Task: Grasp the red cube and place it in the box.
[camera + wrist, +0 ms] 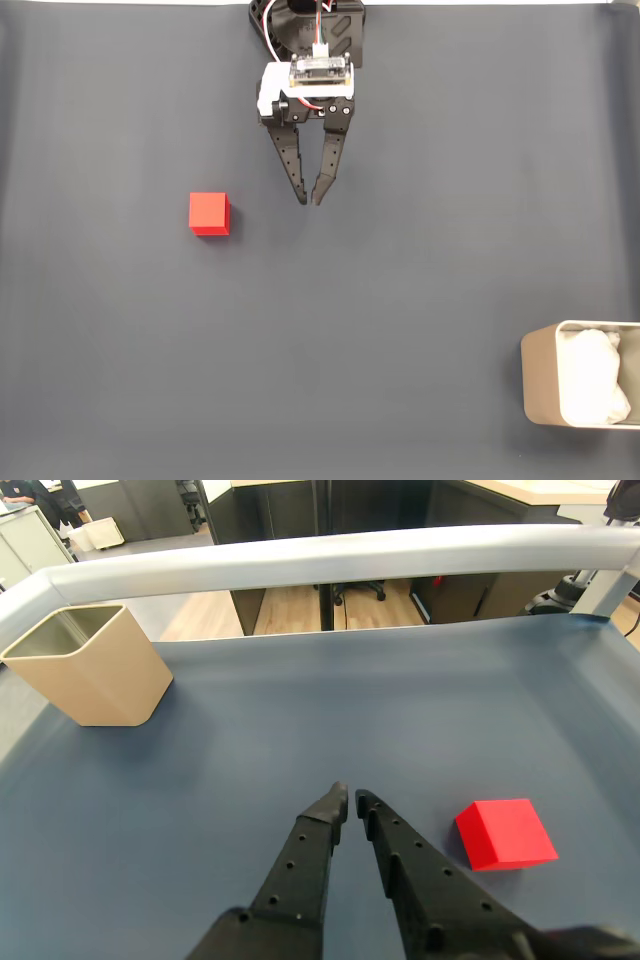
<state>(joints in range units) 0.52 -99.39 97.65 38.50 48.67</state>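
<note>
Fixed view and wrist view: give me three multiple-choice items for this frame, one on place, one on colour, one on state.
1. In the fixed view, the red cube lies where relative to the end effector?
A. left
B. right
C. underneath

2. What colour is the box?
A. blue
B. beige
C. green

3. What is the end effector's state?
A. gripping the cube
B. wide open
C. nearly closed, holding nothing

Answers: 1 A, the cube sits apart, left of the fingertips. 2 B, its walls are beige. 3 C, in the wrist view the tips almost meet with nothing between them.
</note>
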